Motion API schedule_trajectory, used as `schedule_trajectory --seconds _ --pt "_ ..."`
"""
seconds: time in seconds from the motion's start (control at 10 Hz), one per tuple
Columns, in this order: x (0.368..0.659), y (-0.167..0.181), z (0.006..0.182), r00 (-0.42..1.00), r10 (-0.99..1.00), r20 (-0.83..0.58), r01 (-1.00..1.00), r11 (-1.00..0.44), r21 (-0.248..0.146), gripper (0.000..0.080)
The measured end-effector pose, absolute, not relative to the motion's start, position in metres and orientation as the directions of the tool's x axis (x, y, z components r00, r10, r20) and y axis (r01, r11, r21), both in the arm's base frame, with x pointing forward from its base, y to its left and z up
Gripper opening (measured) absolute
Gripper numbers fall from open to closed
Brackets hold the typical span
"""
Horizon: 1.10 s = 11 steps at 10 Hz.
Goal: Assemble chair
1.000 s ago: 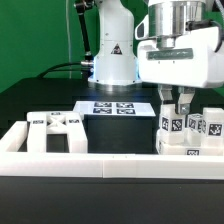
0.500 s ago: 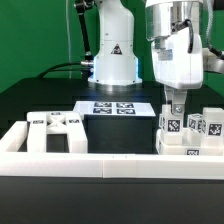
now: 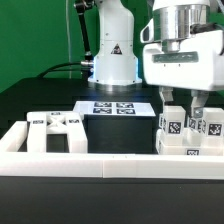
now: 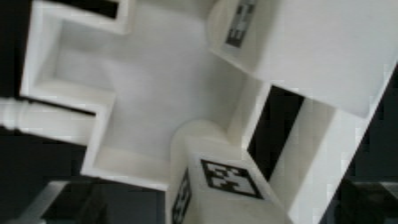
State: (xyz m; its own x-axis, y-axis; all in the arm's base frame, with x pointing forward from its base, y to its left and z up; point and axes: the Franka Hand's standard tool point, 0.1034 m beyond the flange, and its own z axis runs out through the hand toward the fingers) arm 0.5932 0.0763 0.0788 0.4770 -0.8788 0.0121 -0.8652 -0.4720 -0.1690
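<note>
The partly built chair (image 3: 186, 137) stands at the exterior view's right, just behind the border rail, as a blocky white cluster with several upright tagged posts. My gripper (image 3: 181, 107) hangs right above it, open, with its fingers (image 3: 166, 103) spread either side of the post tops and nothing held. In the wrist view the chair's flat panel (image 4: 134, 95) fills the picture, and a tagged post (image 4: 222, 180) rises between my jaws. Another white chair piece (image 3: 55, 130) with tags lies at the exterior view's left.
The marker board (image 3: 115, 108) lies flat in the middle of the black table. A long low white border rail (image 3: 100, 162) runs along the front. The arm's base (image 3: 112, 55) stands behind the board, with a green backdrop beyond.
The gripper has turned at the wrist over the chair and its fingers have spread from a narrow gap to wide open. The chair's left post has turned in place; the other pieces have not moved.
</note>
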Motion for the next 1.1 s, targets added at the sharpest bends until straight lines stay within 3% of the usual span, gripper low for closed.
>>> schedule_trajectory --seconds 0.4,0.6,1.1 --pt "0.593 0.075 0.078 0.707 -0.705 0.061 -0.691 -0.706 -0.154 0.0649" --pt "0.592 0.078 0.077 0.861 -0.498 0.109 -0.488 -0.867 -0.104 0.0649" --pt "0.601 0.060 0.083 0.984 -0.097 0.151 -0.093 -0.995 -0.033 0.0649"
